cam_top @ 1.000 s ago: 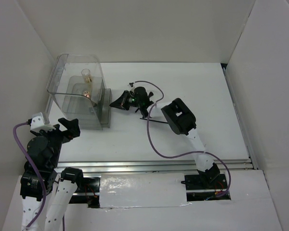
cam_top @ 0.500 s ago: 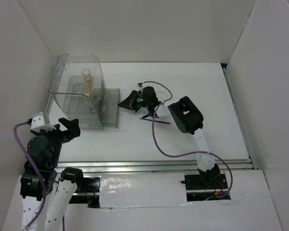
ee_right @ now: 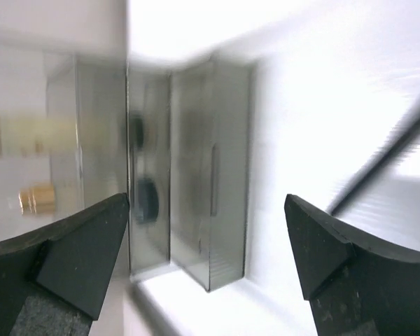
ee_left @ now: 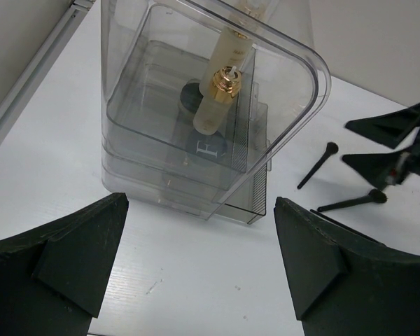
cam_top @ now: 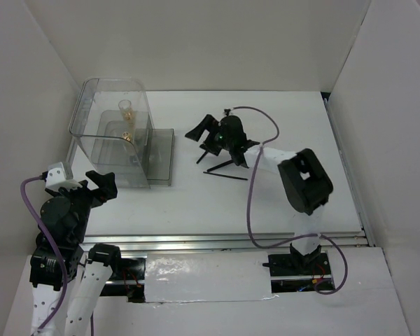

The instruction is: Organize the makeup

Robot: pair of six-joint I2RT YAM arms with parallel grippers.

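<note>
Currently: both pincers wide open and empty

Left pincer (ee_left: 196, 269): jaws spread wide with nothing between them. It hangs over bare table (cam_top: 287, 119), apart from everything. Straight ahead of its fingertips stands the clear box (ee_left: 294, 77).

Inside the box, as seen past the left pincer's fingers:
- tall pale-yellow bottle (ee_left: 232, 49), upright at the far side
- short gold-capped bottle (ee_left: 211, 112), just in front of it
- black compact (ee_left: 190, 96), lying flat to the left of the bottles
- dark blue compact (ee_left: 208, 147), nearest the pincer, with a pale letter on its lid

Whether the bottles touch each other cannot be told.

Right pincer (cam_top: 194, 145): jaws also spread wide, gripping nothing. It points at the box's drawer (cam_top: 162, 148), which juts out toward its fingertips. There is a gap between fingertips and drawer. The right wrist view is motion-blurred. It shows the box wall and dark round shapes ahead.

Three thin black brushes (ee_left: 316, 166) lie loose on the table. They sit just beside the right pincer's fingers, on the side toward the arm bases, and ahead and to the right of the left pincer. Neither pincer touches them.
</note>
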